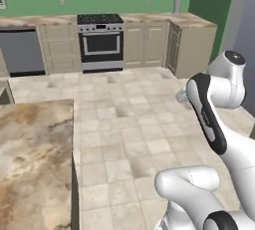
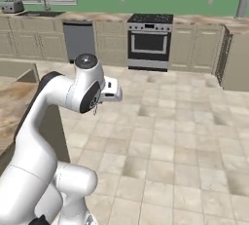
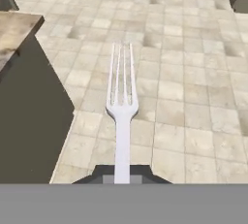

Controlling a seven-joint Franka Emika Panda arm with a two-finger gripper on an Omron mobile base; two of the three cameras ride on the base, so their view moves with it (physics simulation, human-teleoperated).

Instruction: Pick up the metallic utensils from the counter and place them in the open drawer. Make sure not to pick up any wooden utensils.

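A pale silvery metal fork (image 3: pixel 122 103) sticks straight out from my gripper (image 3: pixel 122 174), which is shut on its handle. The tines point out over the tiled floor. The hand (image 2: pixel 111 91) hangs in the air to the right of the marbled counter (image 1: pixel 35 164), beyond its edge. In the hand view the counter's corner (image 3: pixel 14 29) and its dark side lie to the left of the fork. The dark-handled knife and the wooden spoon are out of view; the open drawer is at the far left, beyond the counter.
Beige tiled floor (image 1: pixel 129 124) spreads ahead of the arm. A stove (image 1: pixel 100 42) and a dishwasher (image 1: pixel 21 52) stand in the far cabinet row, with a cabinet block (image 1: pixel 191 47) to the right. A sink (image 2: pixel 41 12) and a toaster (image 2: pixel 10 6) are far left.
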